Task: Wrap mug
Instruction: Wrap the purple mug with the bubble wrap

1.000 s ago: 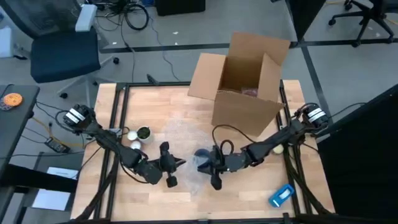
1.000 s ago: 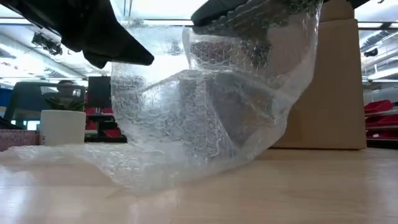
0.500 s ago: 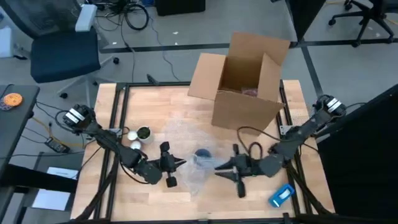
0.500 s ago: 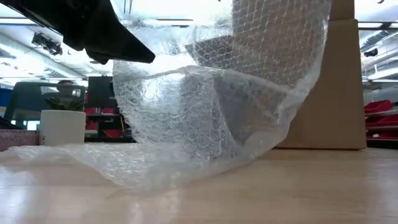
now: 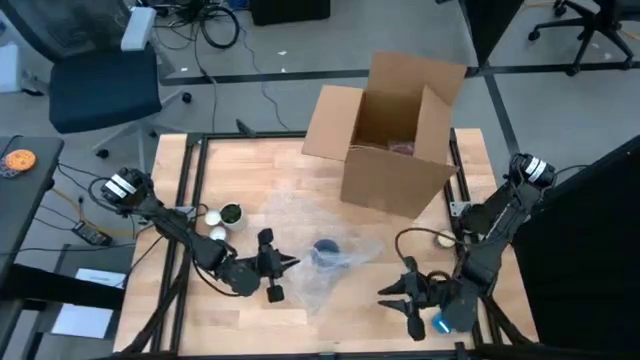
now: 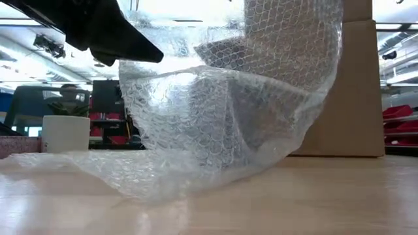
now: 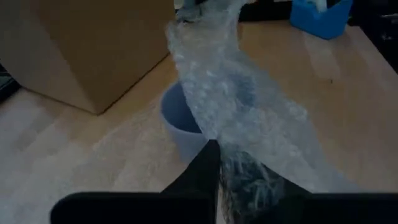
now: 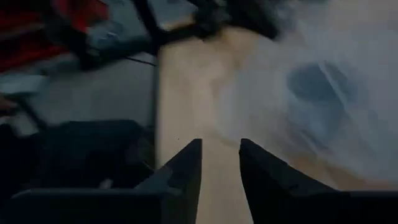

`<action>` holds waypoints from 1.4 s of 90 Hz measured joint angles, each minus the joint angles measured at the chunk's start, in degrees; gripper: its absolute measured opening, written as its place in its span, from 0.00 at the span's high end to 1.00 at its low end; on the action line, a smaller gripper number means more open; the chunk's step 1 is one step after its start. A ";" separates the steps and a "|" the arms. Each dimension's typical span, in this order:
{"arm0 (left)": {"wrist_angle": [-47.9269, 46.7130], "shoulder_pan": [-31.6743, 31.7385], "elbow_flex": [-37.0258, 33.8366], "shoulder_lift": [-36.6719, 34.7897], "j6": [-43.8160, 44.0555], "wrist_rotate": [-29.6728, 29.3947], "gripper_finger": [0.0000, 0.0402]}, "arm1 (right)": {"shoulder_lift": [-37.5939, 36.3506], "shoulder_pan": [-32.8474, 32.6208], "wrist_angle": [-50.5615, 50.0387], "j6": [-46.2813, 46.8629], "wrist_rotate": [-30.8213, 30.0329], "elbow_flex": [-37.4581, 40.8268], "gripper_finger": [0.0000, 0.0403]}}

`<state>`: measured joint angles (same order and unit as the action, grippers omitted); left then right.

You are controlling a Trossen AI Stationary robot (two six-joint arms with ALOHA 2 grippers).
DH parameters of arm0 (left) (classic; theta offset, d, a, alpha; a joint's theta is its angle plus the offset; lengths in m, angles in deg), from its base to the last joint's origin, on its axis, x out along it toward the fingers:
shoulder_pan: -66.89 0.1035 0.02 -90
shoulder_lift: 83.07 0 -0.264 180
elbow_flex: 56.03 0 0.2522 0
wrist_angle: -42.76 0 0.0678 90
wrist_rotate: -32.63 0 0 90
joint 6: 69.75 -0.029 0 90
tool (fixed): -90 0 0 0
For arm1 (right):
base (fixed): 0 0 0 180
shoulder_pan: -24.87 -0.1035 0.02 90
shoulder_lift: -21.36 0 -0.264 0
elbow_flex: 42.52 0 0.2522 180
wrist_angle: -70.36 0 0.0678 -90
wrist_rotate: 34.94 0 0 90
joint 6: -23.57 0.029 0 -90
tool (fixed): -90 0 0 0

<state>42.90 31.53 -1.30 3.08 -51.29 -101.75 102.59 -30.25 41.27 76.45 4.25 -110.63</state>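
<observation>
mug (image 5: 326, 250) half covered; left gripper (image 5: 268, 266) clamps bubble wrap (image 5: 312, 287) at 9 o'clock: draw taut; right gripper (image 5: 405, 300) fingers apart at 4 o'clock

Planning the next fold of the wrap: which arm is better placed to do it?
Left. Its end effector is shut on the bubble wrap beside the mug; the right end effector is open, near the table's front edge.

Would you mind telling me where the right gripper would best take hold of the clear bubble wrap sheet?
Probably the loose flap of the clear bubble wrap sheet trailing off the blue mug towards the right gripper. Come in low from that side: the left gripper already pinches the opposite edge.
</observation>
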 joint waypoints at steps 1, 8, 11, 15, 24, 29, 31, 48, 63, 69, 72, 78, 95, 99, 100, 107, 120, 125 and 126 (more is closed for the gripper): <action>0.08 0.00 0.00 0.00 -0.03 0.05 1.00 | 0.01 0.00 -1.18 1.19 -0.53 0.00 0.77; 0.16 0.00 0.00 0.00 -0.24 0.16 1.00 | 0.14 0.49 -9.05 10.28 -5.45 0.00 0.74; 0.16 0.00 0.00 0.00 -0.24 0.45 1.00 | 0.18 1.16 -12.31 13.93 -6.33 0.05 0.73; 0.34 0.00 0.00 0.00 -0.27 0.83 1.00 | 0.19 2.59 -15.08 17.78 -5.88 0.29 0.73; 0.56 0.00 0.00 0.00 -0.42 1.16 1.00 | 0.21 6.21 -19.32 22.00 -2.74 0.90 0.73; 0.59 0.00 0.00 0.00 -0.45 1.16 1.00 | 0.21 8.56 -19.83 22.44 -1.44 1.50 0.74; 0.65 0.00 0.00 0.00 -0.55 1.17 1.00 | 0.22 9.45 -19.86 22.39 -1.22 1.72 0.74; 5.75 0.03 0.00 0.00 -5.07 7.31 1.00 | 0.23 17.54 -19.08 19.36 -2.11 2.08 0.76; 11.41 0.11 0.00 0.00 -10.08 12.40 1.00 | 0.23 23.35 -14.21 12.81 -2.09 2.10 0.77; 12.93 0.28 0.00 0.00 -11.33 13.85 1.00 | 0.23 24.73 -11.07 9.23 -2.07 2.10 0.77; 13.72 0.46 0.00 0.00 -11.89 14.43 1.00 | 0.23 25.23 -9.37 7.15 -2.07 2.10 0.77; 14.31 0.90 0.00 0.00 -12.21 15.52 1.00 | 0.25 26.09 -5.78 3.52 -1.57 2.10 0.77; 14.74 2.81 0.00 0.00 -12.24 18.74 1.00 | 0.25 28.13 2.10 -4.52 3.49 2.10 0.78; 15.14 3.22 0.00 0.00 -12.27 19.81 1.00 | 0.27 28.57 3.94 -6.10 4.77 2.10 0.79; 15.23 3.30 0.00 0.00 -12.27 20.15 1.00 | 0.27 28.63 4.41 -6.41 5.06 2.10 0.79; 16.30 4.03 0.00 0.00 -12.66 21.57 1.00 | 0.27 29.38 6.38 -7.79 6.85 2.10 0.80; 17.43 4.70 0.02 0.00 -13.95 22.19 1.00 | 0.27 30.16 6.43 -7.71 7.99 2.10 0.81; 18.32 4.72 0.02 0.00 -14.01 22.63 1.00 | 0.27 30.16 6.34 -7.70 8.01 2.10 0.81; 18.52 4.71 0.02 0.00 -14.02 22.91 1.00 | 0.27 30.14 6.32 -7.70 8.03 2.10 0.81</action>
<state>61.42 36.25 -1.28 3.08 -65.31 -78.84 102.86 -0.11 47.59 68.75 12.28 -108.53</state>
